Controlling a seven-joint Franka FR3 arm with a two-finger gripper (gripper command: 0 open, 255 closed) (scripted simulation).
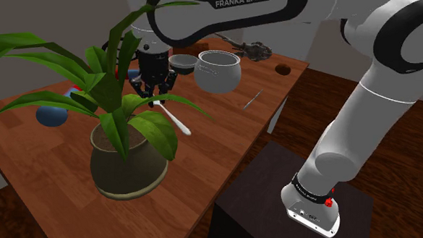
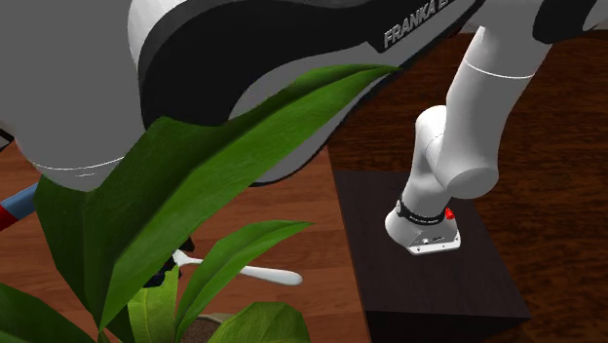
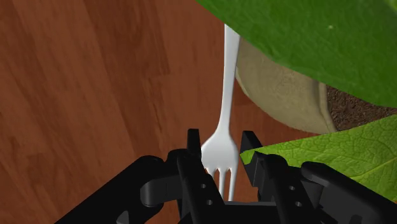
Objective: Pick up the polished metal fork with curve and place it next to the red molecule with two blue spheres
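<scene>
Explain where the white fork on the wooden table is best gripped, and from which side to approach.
Grip the fork at the narrow neck behind its prongs, closing across its width. Come down from above: it lies flat on the table, and its handle end runs beside the plant pot under leaves, so that end looks crowded.

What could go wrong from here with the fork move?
1. The gripper sits at the tine end of the white fork; the long handle could swing or slip.
2. Leaves of the potted plant crowd the gripper; a lift could snag them.
3. The molecule lies past those leaves, so the carry may brush them.
</scene>
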